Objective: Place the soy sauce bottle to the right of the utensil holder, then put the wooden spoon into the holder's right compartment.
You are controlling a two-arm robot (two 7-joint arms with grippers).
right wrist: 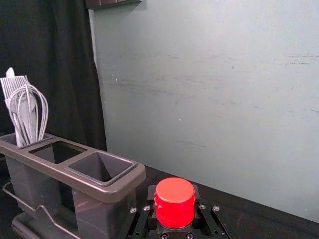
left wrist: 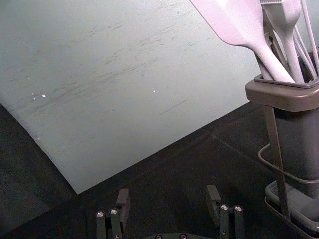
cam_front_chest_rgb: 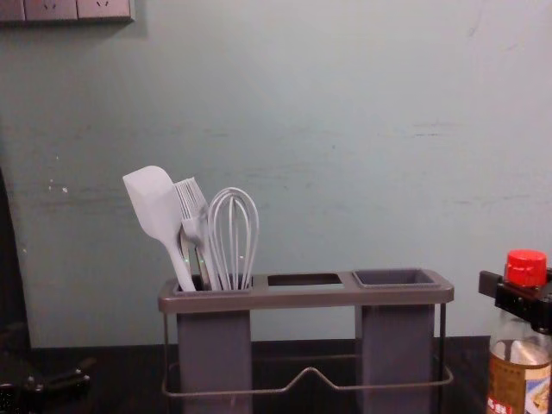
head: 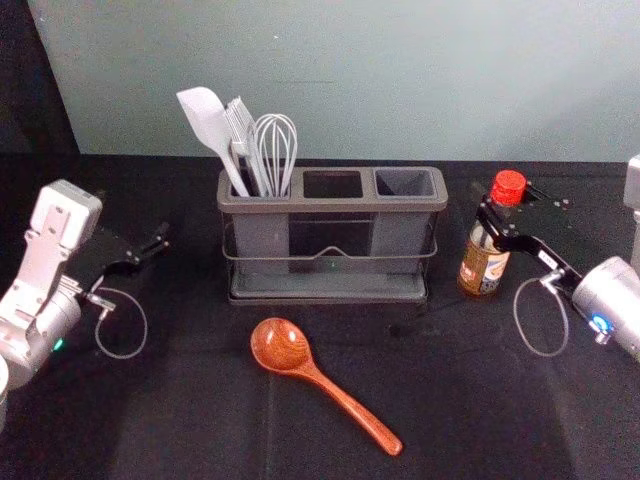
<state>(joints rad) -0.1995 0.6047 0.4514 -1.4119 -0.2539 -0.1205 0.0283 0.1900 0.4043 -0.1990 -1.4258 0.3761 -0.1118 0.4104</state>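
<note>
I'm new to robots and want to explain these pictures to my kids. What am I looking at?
This is a two-armed robot. The head view looks down from its head, the chest view looks forward from its chest, and each wrist view comes from that arm's wrist.

On the dark table surface stands a utensil holder with three compartments; the left one holds a spatula, a brush and a whisk. A wooden spoon lies in front of it.

To the holder's right, the right gripper is closed around the neck of the upright soy sauce bottle, just below the red cap. The left gripper is open and holds nothing, off to the holder's left.
</note>
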